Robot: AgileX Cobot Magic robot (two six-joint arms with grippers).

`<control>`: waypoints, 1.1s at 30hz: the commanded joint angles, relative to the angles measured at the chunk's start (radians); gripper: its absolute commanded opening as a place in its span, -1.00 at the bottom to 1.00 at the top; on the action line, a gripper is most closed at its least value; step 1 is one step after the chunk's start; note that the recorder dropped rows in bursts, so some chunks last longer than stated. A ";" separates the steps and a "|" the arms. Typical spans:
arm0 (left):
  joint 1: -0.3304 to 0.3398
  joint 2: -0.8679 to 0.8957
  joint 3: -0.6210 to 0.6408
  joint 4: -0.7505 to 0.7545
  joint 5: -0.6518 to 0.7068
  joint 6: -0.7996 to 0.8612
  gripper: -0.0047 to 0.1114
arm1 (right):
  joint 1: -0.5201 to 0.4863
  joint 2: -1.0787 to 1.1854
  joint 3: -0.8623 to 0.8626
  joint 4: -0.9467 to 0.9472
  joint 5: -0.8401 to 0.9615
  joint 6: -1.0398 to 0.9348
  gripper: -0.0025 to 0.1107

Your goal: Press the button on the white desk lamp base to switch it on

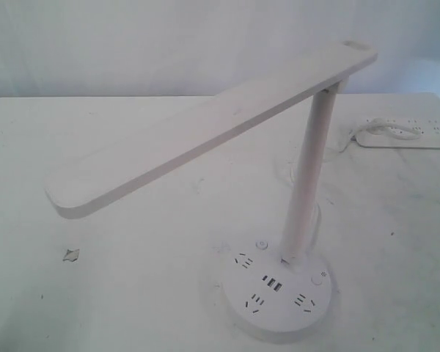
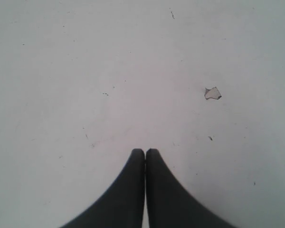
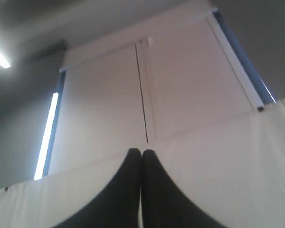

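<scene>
Tightly pinched on nothing, our left gripper [image 2: 145,153] points down at the counter [image 2: 85,71], with a small scrap [image 2: 212,93] lying near it. Our right gripper [image 3: 141,152], also closed and empty, is aimed up at wall panels, away from the work. Neither shows in the exterior view.

The lamp [image 1: 312,169] stands by the counter's near edge, toward its right corner. The button [image 1: 317,280] sits on the lamp base [image 1: 279,319] on the side facing the right edge, next to a faint sun mark and close to the foot of the stem.

We judge the press not yet begun, and we see several ways it could go wrong:
- **Wrong button:** a second round button [image 1: 262,244] on the base's far side looks nearly the same, white on white.
- **Missed target:** the socket slots [image 1: 302,299] lie just beside the button, and a fingertip off target could land in them.
- **Collision:** the long head [image 1: 205,139] stretches out toward the left edge, so our left arm could knock it on the way in.
- **Sliding base:** a slanted push might move the base and pull on the power strip [image 1: 407,136] by the far right corner.
</scene>
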 commanded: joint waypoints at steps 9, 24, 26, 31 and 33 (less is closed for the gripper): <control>0.001 -0.004 0.001 -0.003 0.007 -0.001 -0.92 | 0.001 0.426 -0.406 -0.417 0.318 0.220 -0.96; 0.001 -0.004 0.001 -0.003 0.007 -0.001 -0.92 | 0.001 0.475 -0.299 -1.526 -0.109 1.131 -0.96; 0.001 -0.004 0.001 -0.003 0.007 -0.001 -0.92 | 0.001 0.475 -0.255 -1.538 -0.104 1.131 -0.96; 0.001 -0.004 0.001 -0.003 0.007 -0.001 -0.92 | 0.001 0.475 -0.149 -1.513 -0.037 1.131 -0.96; 0.001 -0.004 0.001 -0.003 0.007 -0.001 -0.92 | 0.001 0.475 -0.111 -1.466 0.000 1.131 -0.96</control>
